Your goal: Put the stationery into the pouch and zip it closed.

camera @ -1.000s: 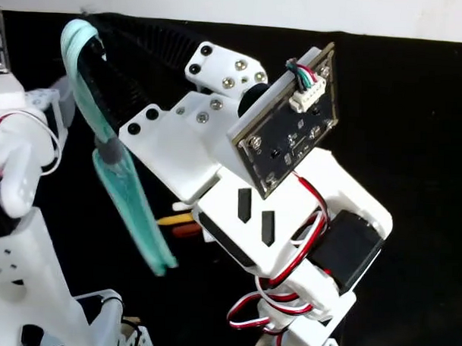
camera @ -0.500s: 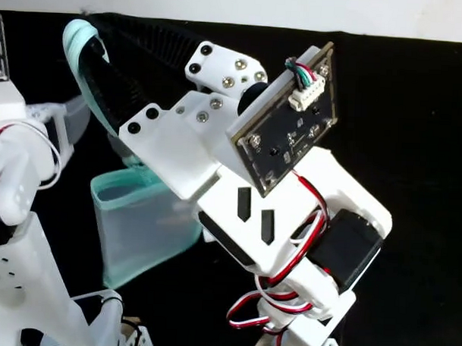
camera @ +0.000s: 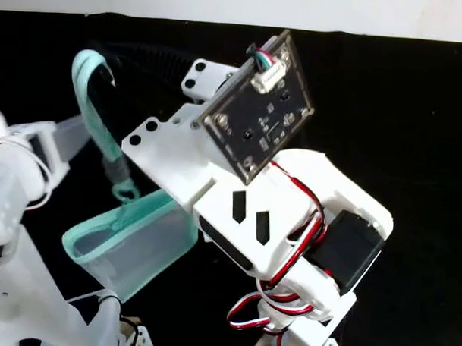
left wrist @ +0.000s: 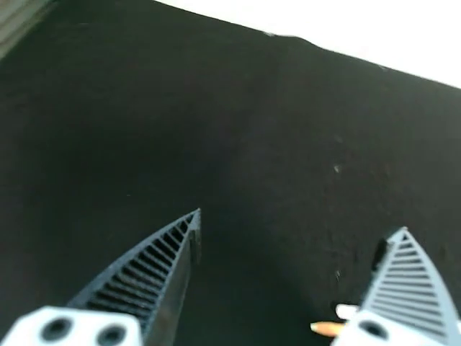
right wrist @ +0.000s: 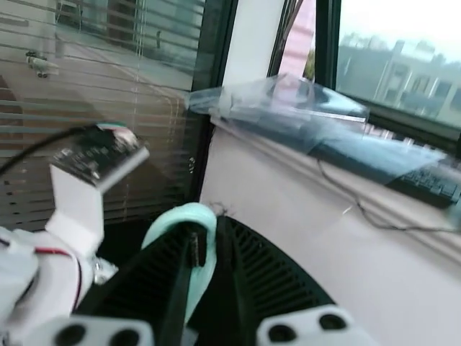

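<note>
Pouch (camera: pixel 133 245): translucent body with mint-green trim, mouth open, tilted, hanging over the black worktop (left wrist: pixel 216 130) by its strap. Mint loop strap (camera: pixel 93 100) runs up from one end of the pouch and is pinched between the closed jaws of the right gripper (right wrist: pixel 205 241). Orange pencil tip (left wrist: pixel 324 329) lies on the worktop. A small white item (left wrist: pixel 347 311) sits just beside it, too little showing to identify.

Right gripper (right wrist: pixel 210 232) is raised high, jaws pinched; left gripper (left wrist: pixel 300 220) angles downward, spread wide.
</note>
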